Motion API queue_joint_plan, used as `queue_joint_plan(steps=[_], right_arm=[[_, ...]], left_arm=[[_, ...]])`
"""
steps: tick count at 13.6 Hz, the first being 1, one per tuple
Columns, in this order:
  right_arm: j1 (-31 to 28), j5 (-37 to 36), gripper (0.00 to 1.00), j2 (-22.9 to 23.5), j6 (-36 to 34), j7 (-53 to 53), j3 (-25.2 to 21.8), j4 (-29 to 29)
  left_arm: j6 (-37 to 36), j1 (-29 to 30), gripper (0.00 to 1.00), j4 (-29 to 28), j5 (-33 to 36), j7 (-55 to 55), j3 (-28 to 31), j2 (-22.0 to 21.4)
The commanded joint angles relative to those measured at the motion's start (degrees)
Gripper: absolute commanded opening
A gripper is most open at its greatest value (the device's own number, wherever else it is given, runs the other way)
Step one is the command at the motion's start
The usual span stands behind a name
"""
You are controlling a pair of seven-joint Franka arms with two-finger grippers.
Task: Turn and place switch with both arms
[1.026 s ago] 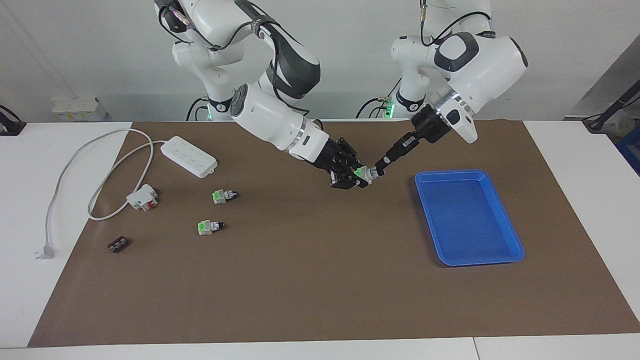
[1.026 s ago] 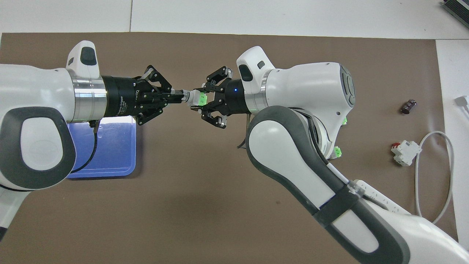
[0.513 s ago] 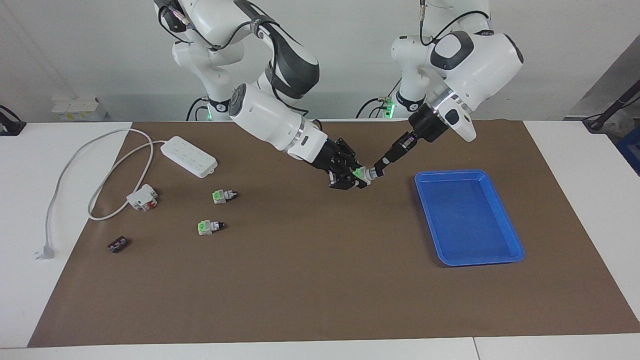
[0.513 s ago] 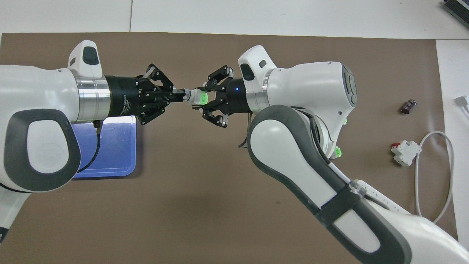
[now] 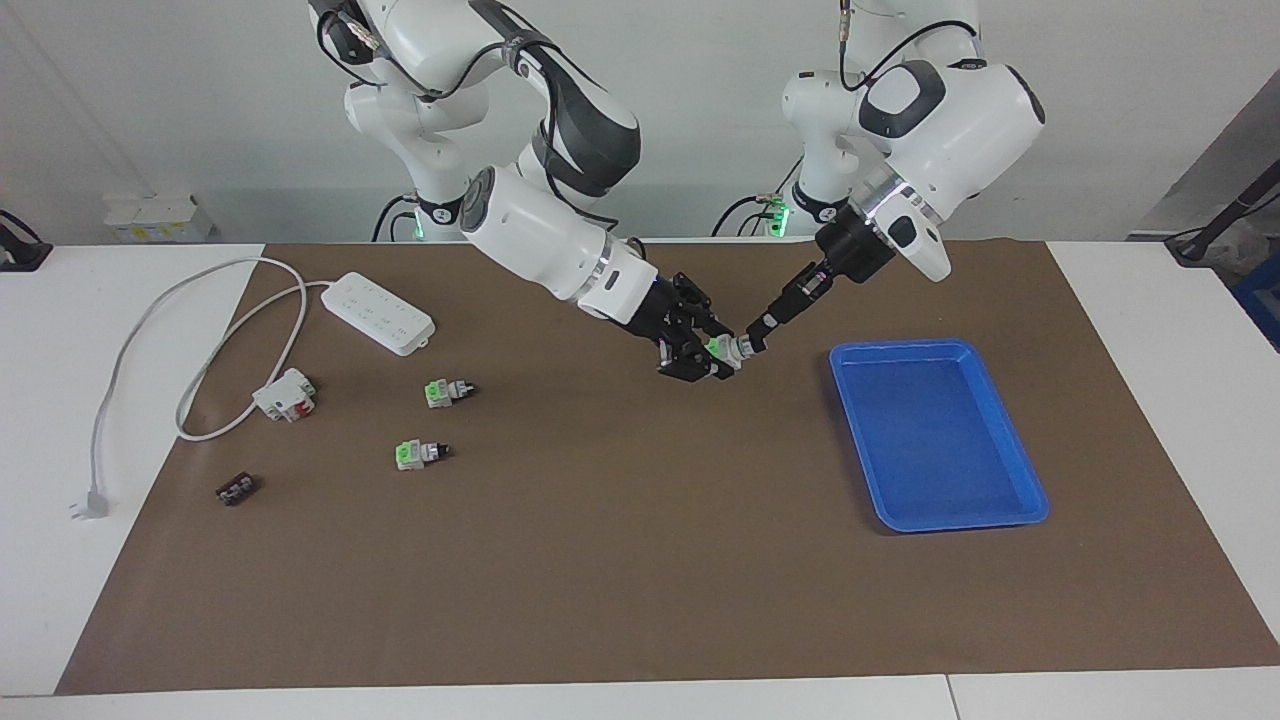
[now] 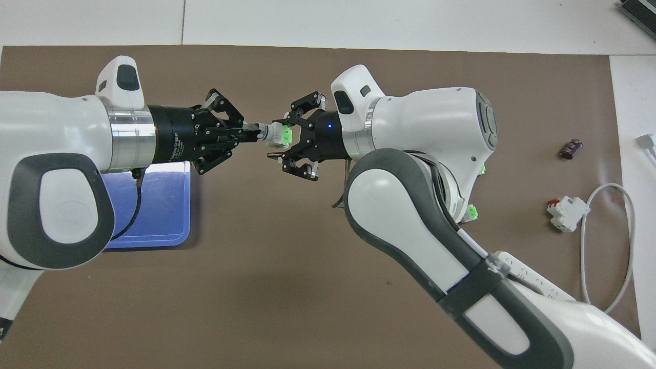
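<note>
Green-ended selector switch is held above the brown mat, near the blue tray; its black knob is pinched by the left gripper; the right gripper is seen spread around the green end; a swivel or drop could be caused by so slight a hold.

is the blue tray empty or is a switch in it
Empty: the tray shows only bare blue floor; one switch is up between both grippers, over the mat.

one camera sits high across the table, facing the robots and taking in the whole mat. the other looks steeply down from above the robots, closer in. both share the mat's middle.
</note>
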Motion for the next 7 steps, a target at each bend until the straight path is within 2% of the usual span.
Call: queue_joint_plan(steps=[1,4,7], right_arm=[[-0.2,0.5,1.0,-1.7,-0.6,-0.5,0.3,-1.8],[-0.6,-1.2,1.0,-1.7,-0.6,-0.2,0.1,-1.8],[-1.0,-1.8,1.0,-1.7,-0.9,-0.1,-0.2,-1.8]], left_arm=[[1.2,-1.0,0.0,0.8,1.9,-1.1,0.4,0.0],[1.4,-0.9,0.0,0.4,3.0,-0.9,0.4,-0.2],[1.5,-0.2,0.0,-2.3,12.7,-0.3,0.4,-1.1]])
